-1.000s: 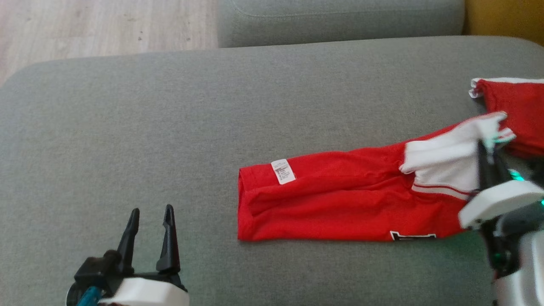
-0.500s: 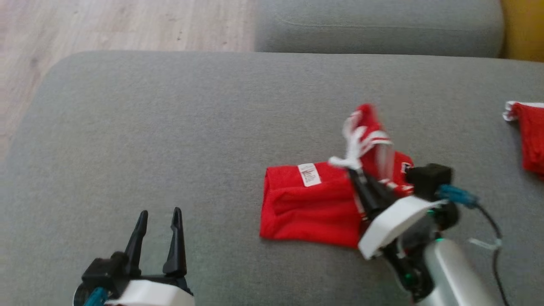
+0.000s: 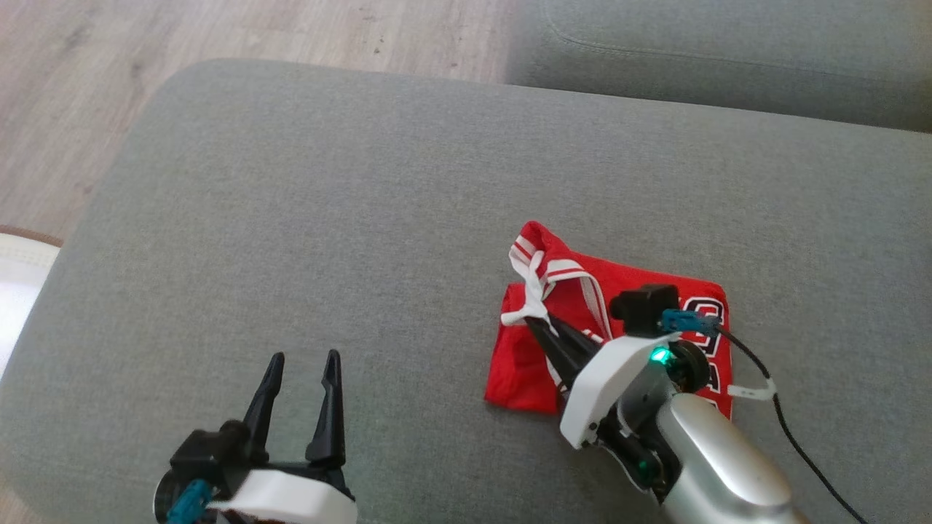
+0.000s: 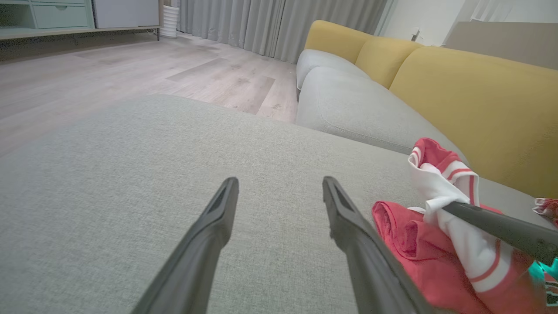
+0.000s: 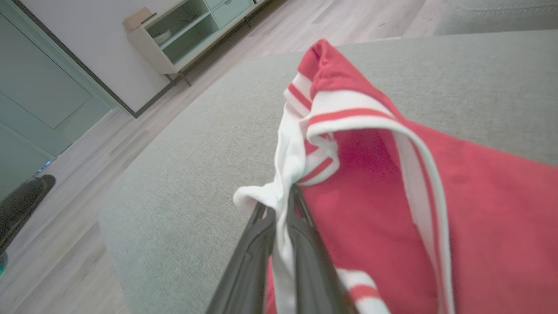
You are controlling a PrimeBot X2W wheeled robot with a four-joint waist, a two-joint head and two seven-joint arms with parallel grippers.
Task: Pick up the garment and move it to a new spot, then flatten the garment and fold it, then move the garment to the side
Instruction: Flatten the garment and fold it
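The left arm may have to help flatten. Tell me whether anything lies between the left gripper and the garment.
Nothing visible does: bare grey cushion separates the open left gripper from the red garment. The right gripper is shut on its white trim.

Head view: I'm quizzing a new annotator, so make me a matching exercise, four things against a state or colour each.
Things:
1. left gripper
2. right gripper
3. garment
4. floor

States:
a. pale wood
b. shut on the cloth's white edge
c. open, holding nothing
d. red with white trim, lying on the grey cushion

Pairs: 1-c, 2-b, 3-d, 4-a.
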